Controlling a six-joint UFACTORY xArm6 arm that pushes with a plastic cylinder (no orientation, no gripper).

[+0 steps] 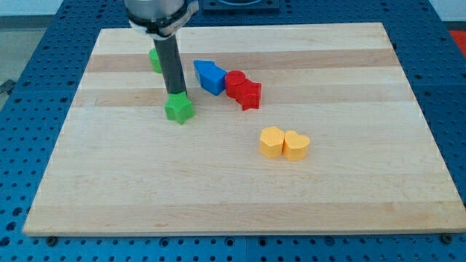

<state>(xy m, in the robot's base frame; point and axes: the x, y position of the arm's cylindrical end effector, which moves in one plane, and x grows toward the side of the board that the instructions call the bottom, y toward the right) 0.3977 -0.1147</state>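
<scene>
My tip point(175, 94) comes down at the view's upper left and touches the top edge of a green star block point(179, 109). Behind the rod a second green block point(155, 60) shows only partly, its shape hidden. To the right of the rod lie a blue triangle block point(210, 76) and a blue cube, touching. Touching the cube on its right is a red cylinder point(234, 81), and touching the cylinder on its right is a red star block point(249, 94).
A yellow hexagonal block point(271, 142) and a yellow heart block point(296, 145) sit side by side right of the board's middle. The wooden board point(145, 189) rests on a blue perforated table point(22, 145).
</scene>
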